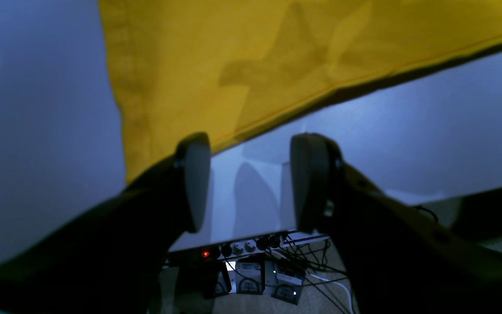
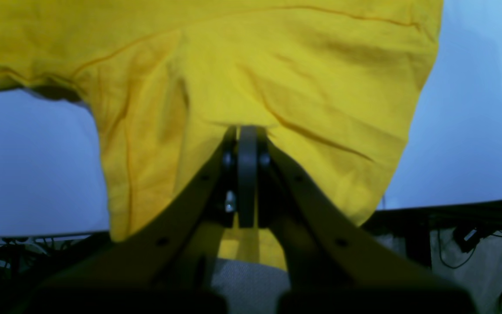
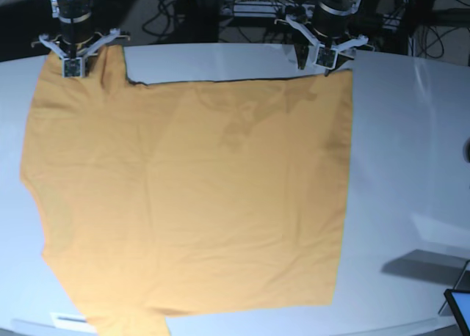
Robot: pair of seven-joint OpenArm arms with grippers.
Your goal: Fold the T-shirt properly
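Observation:
The orange-yellow T-shirt (image 3: 191,204) lies spread flat on the white table (image 3: 411,145), with no lettering showing. My right gripper (image 2: 246,131) is shut on a pinch of cloth at the shirt's far left corner, by a sleeve; it also shows in the base view (image 3: 73,66). My left gripper (image 1: 251,183) is open and empty, well above the table at the shirt's far right corner (image 1: 146,165); one finger (image 1: 196,183) is above the cloth edge. It also shows in the base view (image 3: 323,63).
A power strip with a red light (image 1: 242,248) and cables lie on the floor past the table's far edge. A dark flat device (image 3: 459,303) sits at the table's near right. A white label (image 3: 70,319) lies by the shirt's near left.

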